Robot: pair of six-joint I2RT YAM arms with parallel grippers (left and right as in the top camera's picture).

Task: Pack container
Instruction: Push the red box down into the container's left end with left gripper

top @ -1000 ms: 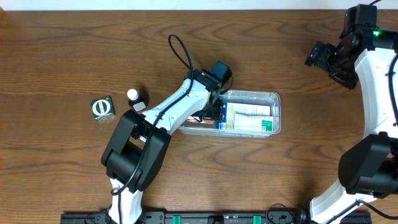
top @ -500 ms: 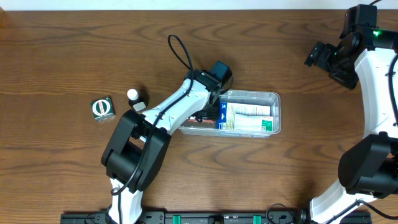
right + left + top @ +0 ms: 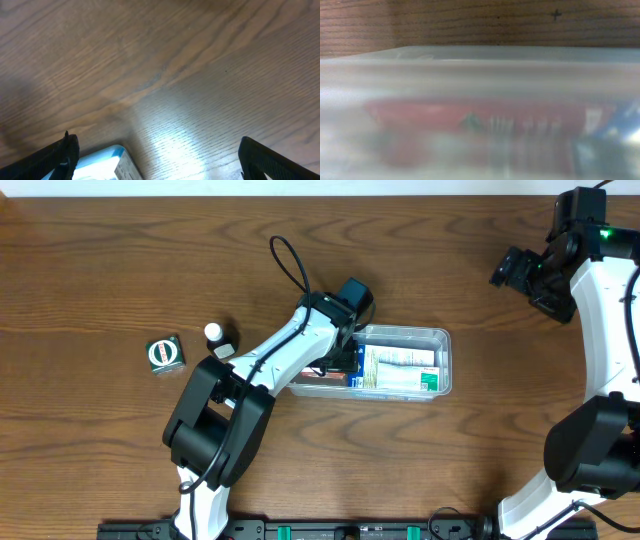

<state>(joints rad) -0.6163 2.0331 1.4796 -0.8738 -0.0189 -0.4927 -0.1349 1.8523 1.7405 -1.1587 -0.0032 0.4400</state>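
I am packing the tray (image 3: 405,329), which sits a little toward 3 o'clock from the middle of the table (image 3: 100,260). It already has boxes (image 3: 400,368) in it. My left gripper (image 3: 343,360) is down at the tray's 9 o'clock end, so I think I am putting a thing in there. My left camera is right up against the tray's wall and shows only blur, with a red thing (image 3: 470,120) behind it. Those jaws are wide, but I cannot tell if they are holding something. My right gripper (image 3: 512,270) hangs well away at 2 o'clock from the tray, with its jaws wide and empty. A green box (image 3: 165,354) and a little bottle (image 3: 214,334) sit out at 9 o'clock. Next, I think, my left gripper should let go of anything it holds. It should lift straight up so it does not bump the rim, then go for the bottle.
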